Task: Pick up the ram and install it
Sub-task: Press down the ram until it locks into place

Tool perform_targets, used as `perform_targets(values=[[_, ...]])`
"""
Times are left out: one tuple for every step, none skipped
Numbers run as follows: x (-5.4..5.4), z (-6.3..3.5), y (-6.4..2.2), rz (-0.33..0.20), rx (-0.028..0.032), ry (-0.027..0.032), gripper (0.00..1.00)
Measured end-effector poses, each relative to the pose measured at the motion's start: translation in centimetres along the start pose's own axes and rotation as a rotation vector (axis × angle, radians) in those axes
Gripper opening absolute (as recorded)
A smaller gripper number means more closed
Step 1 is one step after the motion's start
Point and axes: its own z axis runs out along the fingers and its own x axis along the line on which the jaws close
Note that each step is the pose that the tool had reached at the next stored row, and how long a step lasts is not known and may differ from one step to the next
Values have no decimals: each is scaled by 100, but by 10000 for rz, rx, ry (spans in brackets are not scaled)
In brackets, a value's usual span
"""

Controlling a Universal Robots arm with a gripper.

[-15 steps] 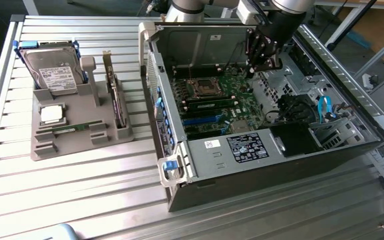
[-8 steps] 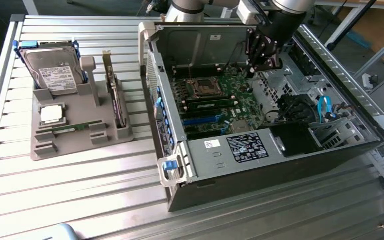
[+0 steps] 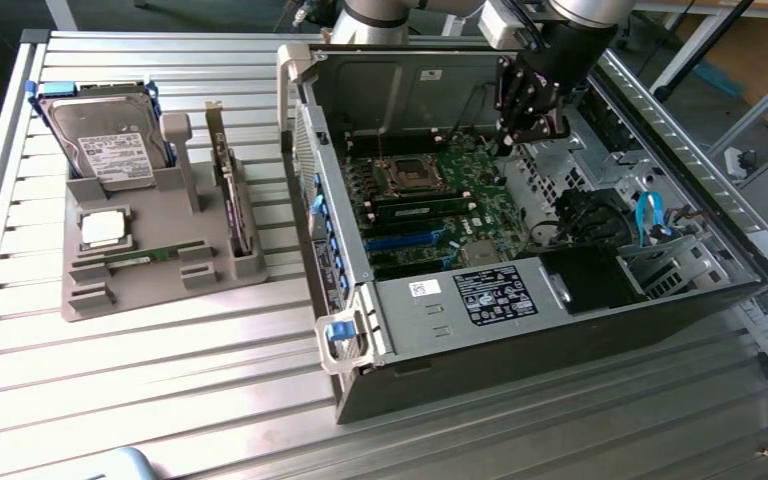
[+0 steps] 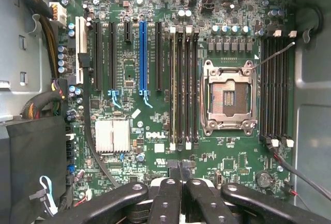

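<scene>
A thin green ram stick [image 3: 144, 256] lies flat in the grey holder tray [image 3: 91, 300], at the exterior view's left, outside the case. My gripper [image 3: 528, 138] hangs inside the open computer case, above the motherboard [image 3: 471, 215] and far from that stick. In the wrist view the black fingers [image 4: 170, 193] press together, so the gripper [image 4: 181, 173] is shut with nothing between them. Below lie the black memory slots [image 4: 184, 87] beside the open processor socket [image 4: 228, 97]. Another green stick [image 3: 418, 209] appears seated in a slot near the socket.
The tray also carries a hard drive [image 3: 111, 140], a square silver processor [image 3: 101, 228] and an upright dark expansion card [image 3: 231, 190]. The case walls [image 3: 317, 170] ring the motherboard. Cables and a blue connector [image 3: 647, 215] sit at the exterior view's right.
</scene>
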Motion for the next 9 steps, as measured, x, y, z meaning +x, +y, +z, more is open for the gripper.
perform_targets(values=[[0,0,0,1,0,0,10],[0,0,-1,0,0,0,10],[0,1,-1,-1,0,1,10],[1,4,-1,-1,0,1,10],[1,10,-1,-1,0,0,10],[1,15,-2,-1,0,0,10],[0,22,-2,-1,0,0,10],[1,32,-2,-1,0,1,10],[1,44,-2,-1,0,0,10]])
